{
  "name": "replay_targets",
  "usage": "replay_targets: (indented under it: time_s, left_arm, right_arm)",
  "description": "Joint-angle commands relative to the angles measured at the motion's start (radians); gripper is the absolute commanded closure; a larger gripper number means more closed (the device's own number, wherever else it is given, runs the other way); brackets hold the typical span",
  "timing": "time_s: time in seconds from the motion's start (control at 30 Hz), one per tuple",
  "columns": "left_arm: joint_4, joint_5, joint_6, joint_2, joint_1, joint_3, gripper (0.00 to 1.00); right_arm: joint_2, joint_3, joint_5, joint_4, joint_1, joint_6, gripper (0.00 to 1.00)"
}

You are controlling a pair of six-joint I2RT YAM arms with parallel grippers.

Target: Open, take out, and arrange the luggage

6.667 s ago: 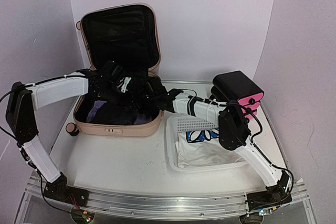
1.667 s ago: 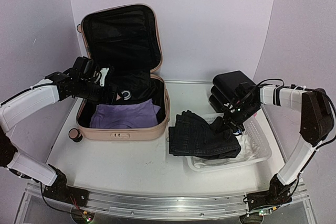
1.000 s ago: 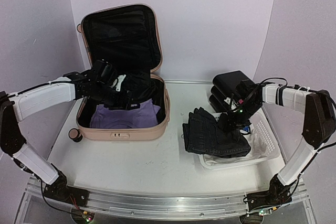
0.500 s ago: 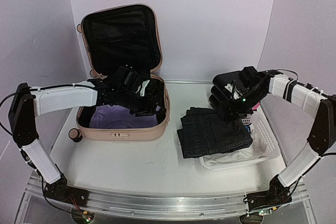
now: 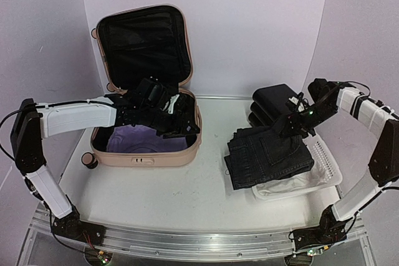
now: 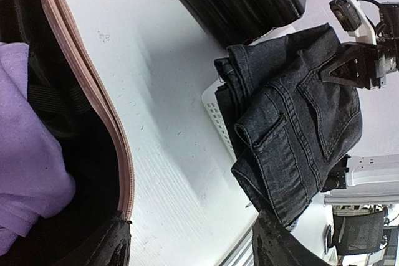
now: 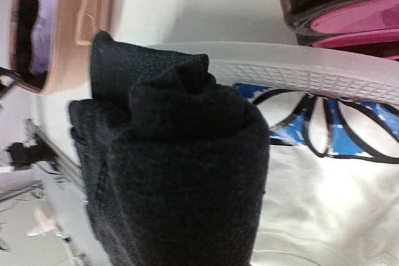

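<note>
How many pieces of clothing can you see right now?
3: dark jeans lying over the white basket, a white printed garment under them in the basket, a purple garment in the pink suitcase. More may be hidden beneath.

A high rear camera overlooks everything; both nearer wrist cameras share the black jeans [image 6: 299, 123].

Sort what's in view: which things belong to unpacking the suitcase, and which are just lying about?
In the job: pink luggage, open; purple garment inside it; black jeans, gripped by the right gripper; white basket under the jeans; left gripper, open at the luggage's rim.
Lying about: black-and-pink drawer box behind the basket.
</note>
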Motion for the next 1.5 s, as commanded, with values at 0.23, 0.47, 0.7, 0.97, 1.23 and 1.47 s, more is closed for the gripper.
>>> replay_targets:
  time_s: [0.23, 0.47, 0.7, 0.97, 1.23, 1.47]
  left_arm:
    - [0.091, 0.05, -0.036, 0.037, -0.019, 0.062, 0.33]
    - [0.095, 0.065, -0.045, 0.049, -0.023, 0.067, 0.3]
    - [0.108, 0.064, -0.119, 0.131, -0.067, 0.136, 0.28]
    - [0.178, 0.031, -0.218, 0.258, -0.168, 0.228, 0.31]
    - [0.189, -0.031, -0.227, 0.407, -0.265, 0.38, 0.29]
    - [0.186, -0.095, -0.27, 0.501, -0.294, 0.444, 0.41]
  right_arm:
    - [-0.164, 0.062, -0.305, 0.081, 0.081, 0.229, 1.0]
    - [-0.23, 0.147, -0.372, 0.037, 0.086, 0.347, 1.0]
    - [-0.262, 0.369, -0.287, -0.163, 0.086, 0.321, 1.0]
    - [-0.264, 0.613, -0.08, -0.424, 0.086, 0.21, 1.0]
    - [-0.274, 0.635, -0.076, -0.468, 0.086, 0.188, 1.0]
    - [-0.307, 0.604, -0.158, -0.404, 0.086, 0.228, 1.0]
